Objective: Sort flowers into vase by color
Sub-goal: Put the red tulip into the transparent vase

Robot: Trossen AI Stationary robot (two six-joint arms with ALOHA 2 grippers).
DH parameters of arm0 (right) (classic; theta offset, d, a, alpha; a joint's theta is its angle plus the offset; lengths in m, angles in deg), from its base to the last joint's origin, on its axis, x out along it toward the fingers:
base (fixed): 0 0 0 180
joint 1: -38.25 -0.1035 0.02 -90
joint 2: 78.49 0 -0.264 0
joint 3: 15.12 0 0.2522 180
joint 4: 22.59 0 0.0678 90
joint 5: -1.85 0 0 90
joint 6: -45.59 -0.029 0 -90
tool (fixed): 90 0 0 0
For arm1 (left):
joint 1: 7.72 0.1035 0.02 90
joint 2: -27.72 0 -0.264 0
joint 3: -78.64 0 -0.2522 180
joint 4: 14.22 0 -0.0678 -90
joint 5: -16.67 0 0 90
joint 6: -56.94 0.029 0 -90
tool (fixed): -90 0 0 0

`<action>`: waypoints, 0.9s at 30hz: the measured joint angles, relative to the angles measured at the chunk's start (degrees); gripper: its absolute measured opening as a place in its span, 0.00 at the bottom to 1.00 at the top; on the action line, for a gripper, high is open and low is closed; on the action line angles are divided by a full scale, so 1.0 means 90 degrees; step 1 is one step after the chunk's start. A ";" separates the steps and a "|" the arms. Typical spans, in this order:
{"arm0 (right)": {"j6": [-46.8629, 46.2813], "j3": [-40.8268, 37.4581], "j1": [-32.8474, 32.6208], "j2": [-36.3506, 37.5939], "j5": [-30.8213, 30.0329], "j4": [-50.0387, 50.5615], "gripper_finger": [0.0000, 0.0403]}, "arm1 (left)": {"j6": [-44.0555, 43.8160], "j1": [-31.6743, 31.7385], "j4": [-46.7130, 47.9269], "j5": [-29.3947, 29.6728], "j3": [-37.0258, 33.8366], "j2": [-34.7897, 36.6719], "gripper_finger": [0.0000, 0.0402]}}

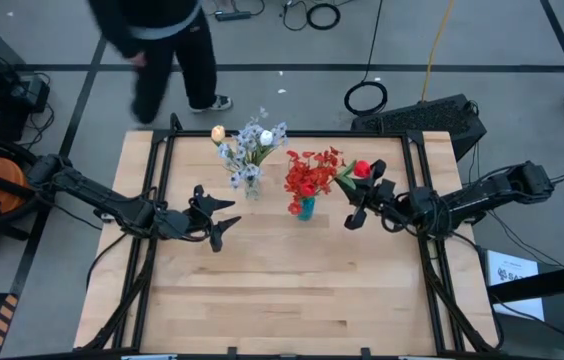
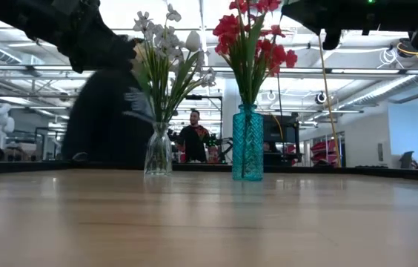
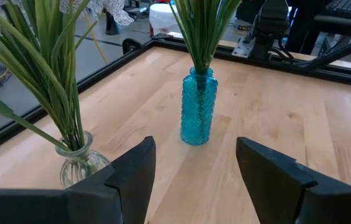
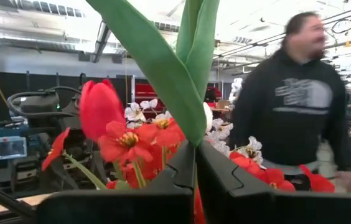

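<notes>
— What is standing sorted?

— I am logging pale lavender-white sprays (image 1: 250, 150) in the clear glass vase (image 1: 252, 187), red blossom clusters (image 1: 310, 172) in the teal glass vase (image 1: 306, 208).

— What is left?

— My right gripper (image 1: 362, 198), fingers clamped on the red tulip bud's (image 1: 362, 169) stem, is hovering just beside the teal vase; my left gripper (image 1: 220, 215) is waiting, fingers spread, empty.

person's dark hoodie (image 4: 300, 106), chest print blurred, no readable text

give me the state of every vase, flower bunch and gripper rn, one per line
clear glass vase: upright, holds the pale flowers
teal vase: upright, holds red blossoms
red tulip: held in the air beside the teal vase, not yet in
right gripper: shut on the red tulip's stem
left gripper: open, empty, near the clear glass vase
</notes>
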 joint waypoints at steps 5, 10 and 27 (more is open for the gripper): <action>-0.0062 0.0000 0.0013 -0.0001 0.0102 0.0004 0.00 | 0.0001 0.0000 0.0001 0.0002 0.0000 0.0000 0.57; -0.0080 0.0021 0.0017 0.0000 0.0100 0.0030 0.00 | 0.0002 0.0000 0.0002 0.0002 0.0000 0.0000 0.57; -0.0826 0.1756 0.0298 -0.0237 0.0282 0.3665 0.00 | 0.0002 0.0000 0.0010 0.0002 0.0000 0.0000 0.57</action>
